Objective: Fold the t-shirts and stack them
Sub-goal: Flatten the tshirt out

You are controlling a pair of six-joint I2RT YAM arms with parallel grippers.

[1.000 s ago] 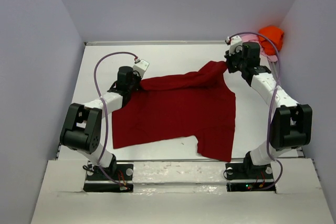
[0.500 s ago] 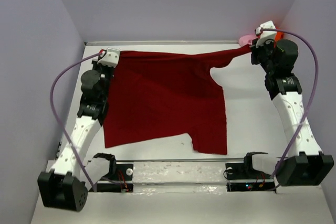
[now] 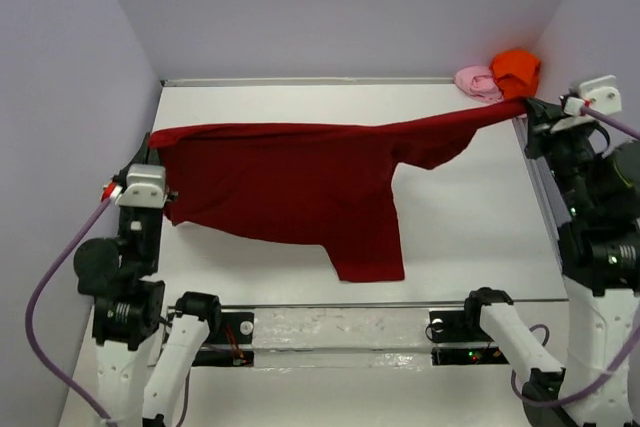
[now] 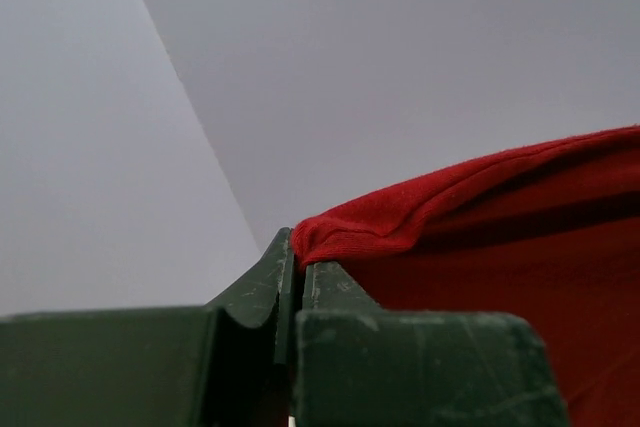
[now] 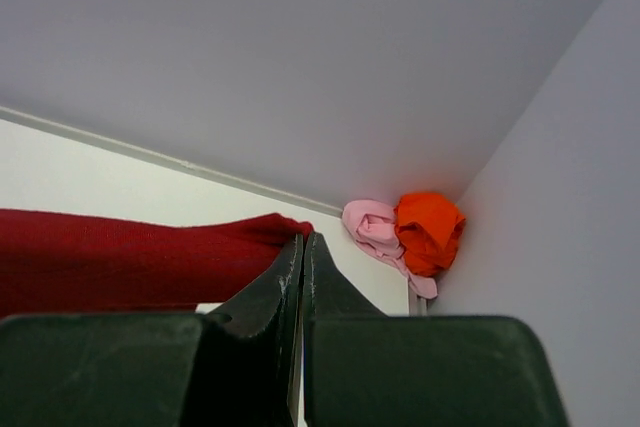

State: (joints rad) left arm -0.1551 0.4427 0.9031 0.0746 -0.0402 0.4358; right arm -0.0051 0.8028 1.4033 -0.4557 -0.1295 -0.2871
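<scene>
Dark red shirt (image 3: 290, 182): strung out across the middle of the table between my two grippers. Its top edge is pulled taut from the left side to the far right corner, and the body drapes from that line toward the near edge. I cannot tell whether the lowest flap touches the table.
How it handles: soft, light, limp cloth. I judge it will sag and crease wherever it is not under tension, though a firm pinch should hold it without slipping.
Where to hold: at the two outer ends of one edge, as now, so the cloth can spread flat when lowered.
My left gripper (image 4: 293, 257): clamped on a bunched red corner at the left side.
My right gripper (image 5: 303, 242): pinched tight on the opposite end, near the far right corner.
Orange shirt (image 3: 516, 69) and pink shirt (image 3: 478, 82): crumpled together, touching, in the far right corner — not yet folded.
Table (image 3: 470, 217): white, walled on three sides.
</scene>
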